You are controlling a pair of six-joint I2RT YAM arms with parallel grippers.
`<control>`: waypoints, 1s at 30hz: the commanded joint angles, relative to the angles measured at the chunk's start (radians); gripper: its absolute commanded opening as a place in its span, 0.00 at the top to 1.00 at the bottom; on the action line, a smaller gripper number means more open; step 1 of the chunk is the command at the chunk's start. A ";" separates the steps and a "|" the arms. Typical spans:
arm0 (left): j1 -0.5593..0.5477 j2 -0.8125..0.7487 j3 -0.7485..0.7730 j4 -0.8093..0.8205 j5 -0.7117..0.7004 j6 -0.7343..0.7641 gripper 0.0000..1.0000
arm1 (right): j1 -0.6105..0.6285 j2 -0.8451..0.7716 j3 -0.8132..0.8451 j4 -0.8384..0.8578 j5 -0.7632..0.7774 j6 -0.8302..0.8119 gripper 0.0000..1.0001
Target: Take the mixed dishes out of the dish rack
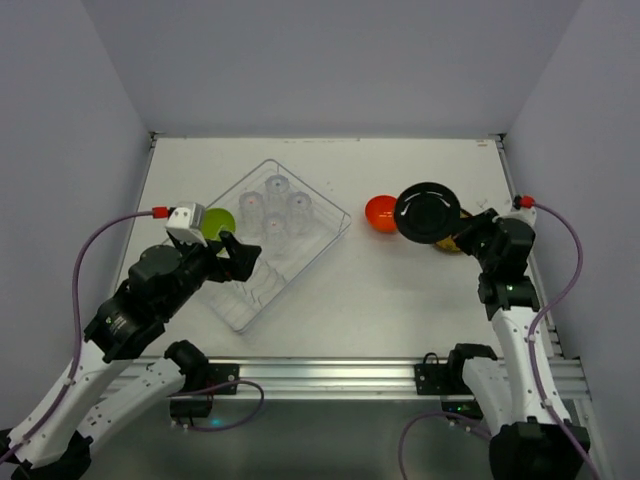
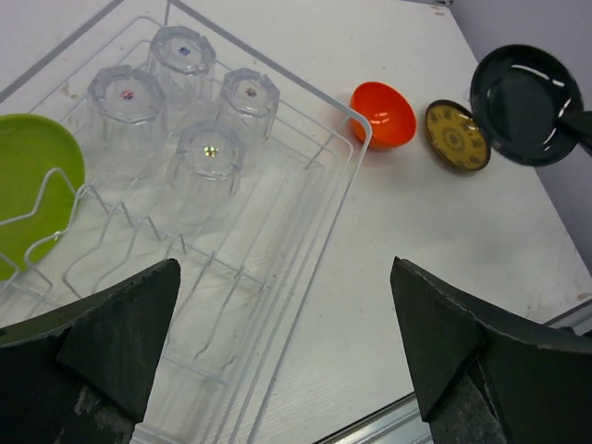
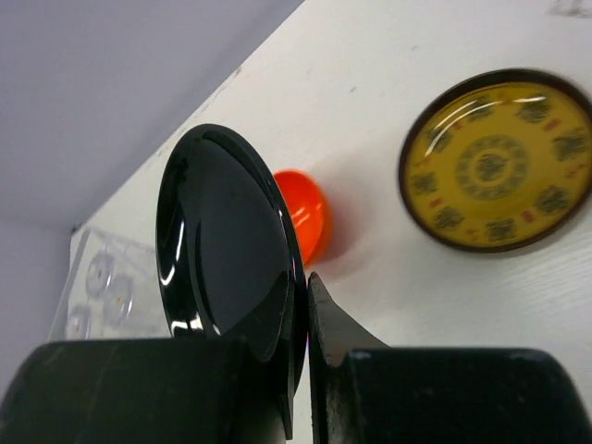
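The see-through dish rack (image 1: 335, 216) lies left of centre; its rim also shows in the left wrist view (image 2: 356, 129). Several clear tumblers (image 1: 277, 205) stand upside down at its far end. The lime-green plate (image 1: 218, 223) leans in the wire ridges at its left side (image 2: 32, 185). The orange-red bowl (image 1: 381, 213) sits on the table right of the rack. My left gripper (image 1: 235, 256) hovers open and empty over the rack's near end (image 2: 285, 277). My right gripper (image 1: 466, 228) is shut on the rim of a glossy black plate (image 3: 222, 231), held roughly flat above the table.
A yellow patterned plate with a dark rim (image 3: 495, 171) lies flat on the table right of the bowl, partly under the black plate in the top view (image 1: 452, 244). Walls close in the table on the far, left and right sides.
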 commanded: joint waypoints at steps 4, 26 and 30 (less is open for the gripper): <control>0.004 -0.137 -0.088 0.013 0.003 0.098 0.00 | -0.254 0.123 -0.066 0.187 0.090 0.244 1.00; 0.004 -0.279 -0.240 0.050 -0.186 0.035 0.00 | -0.383 0.671 0.071 0.245 0.044 0.216 1.00; 0.004 -0.276 -0.241 0.053 -0.181 0.038 0.00 | -0.383 0.673 0.077 0.231 0.018 0.190 0.91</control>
